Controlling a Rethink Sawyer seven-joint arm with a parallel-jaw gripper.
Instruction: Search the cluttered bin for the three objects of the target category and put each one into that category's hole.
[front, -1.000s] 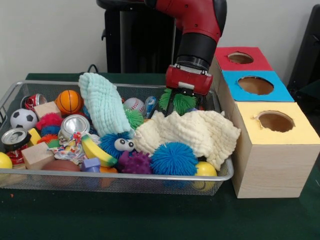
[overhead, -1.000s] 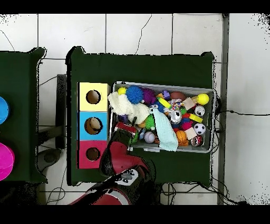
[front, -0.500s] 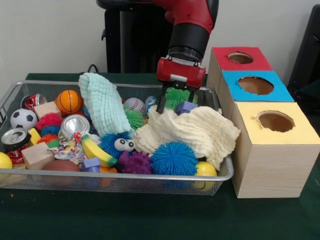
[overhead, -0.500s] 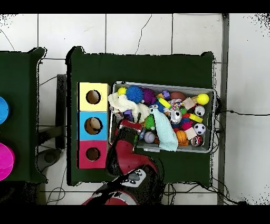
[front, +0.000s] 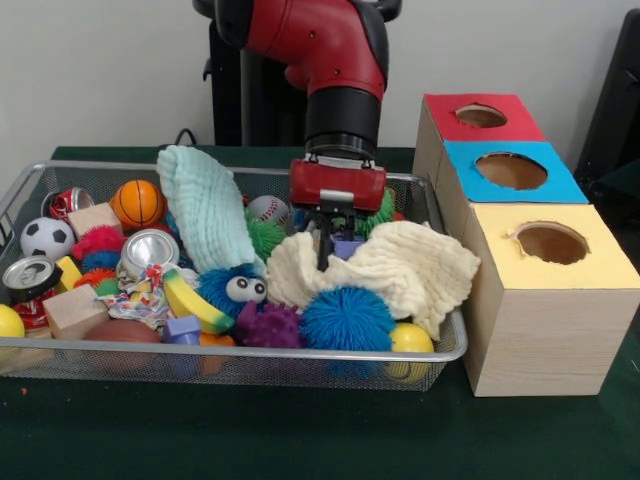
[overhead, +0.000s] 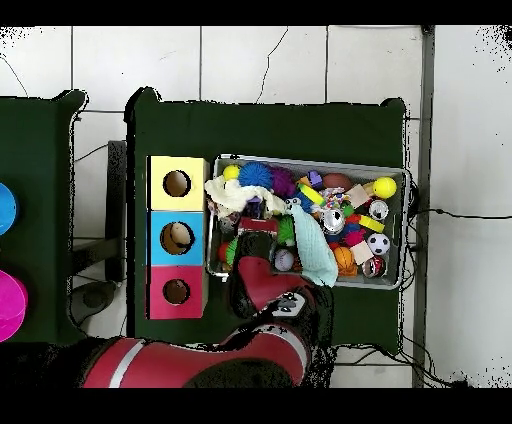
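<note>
Claw (front: 328, 262) is hanging low over the cream cloth (front: 400, 265), tip digging into the cloth's upper left fold. Can't tell if it's apart or clamped; cloth and arm are hiding the tip. A purple block (front: 348, 246) is sitting right against it at that same fold, and I can't tell whether it's being held.

None of the three objects are showing clearly. My only candidate is an orange scrap (front: 212, 340) well left of the cream cloth at the bin's (front: 250, 352) front rim, under another purple piece. Unconfirmed. The basketball (front: 137, 203), far left of the cloth, is not counting.

The hole (front: 481, 116), red surround, is lying behind and right of the cream cloth, in the farthest cell of the wooden box (front: 540, 340).

I'm reading this step as search, not pick. How to do it well:
- You're wanting cloth in the claw, not the purple block. If the block is caught, let it go beside the cloth first.
- Be pinching one fold only, then lifting straight up so whatever is lying under the cloth stays put.
- Be dragging the cloth toward the mint cloth (front: 205, 215) on its left, not over the right rim.
- Watch the green spiky ball (front: 378, 212) just behind the cloth and the blue spiky ball (front: 348, 318) just in front; both are likely rolling into any gap you open.
</note>
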